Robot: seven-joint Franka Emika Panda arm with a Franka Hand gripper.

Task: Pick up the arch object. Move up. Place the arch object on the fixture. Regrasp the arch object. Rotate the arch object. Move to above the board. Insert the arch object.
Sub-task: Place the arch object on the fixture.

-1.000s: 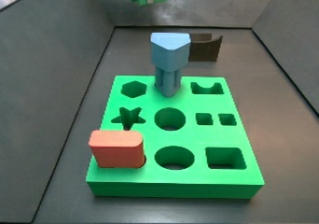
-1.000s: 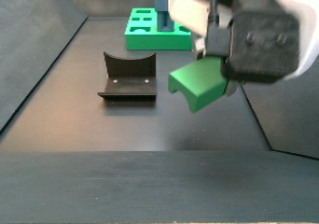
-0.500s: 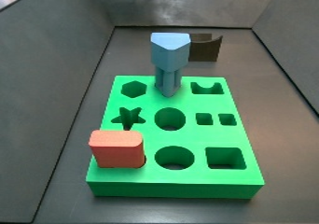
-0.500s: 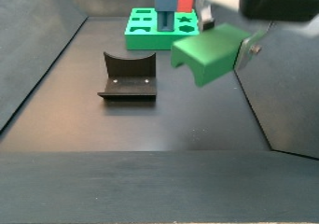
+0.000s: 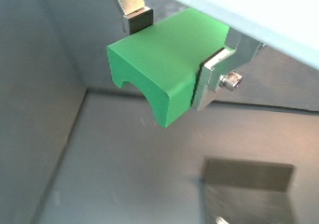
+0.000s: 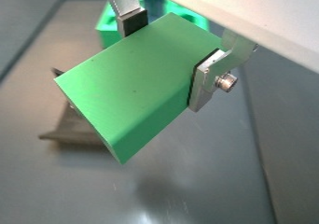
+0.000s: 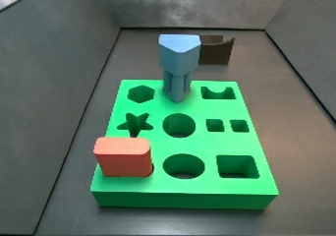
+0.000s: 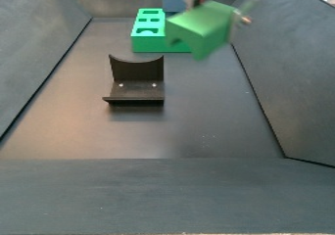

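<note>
High above the dark floor, the gripper [image 5: 174,49] pinches the arch object [image 5: 165,62] between its jaws, flat silver plates on two opposite faces of the matte green block. Both wrist views show this grip, one also the curved arch notch. A side view shows the L-shaped fixture [image 8: 133,79] at about eight o'clock below the block; another shows the holed board [image 7: 184,142] carrying a blue-grey peg [image 7: 179,65] and red block [image 7: 124,157].
</note>
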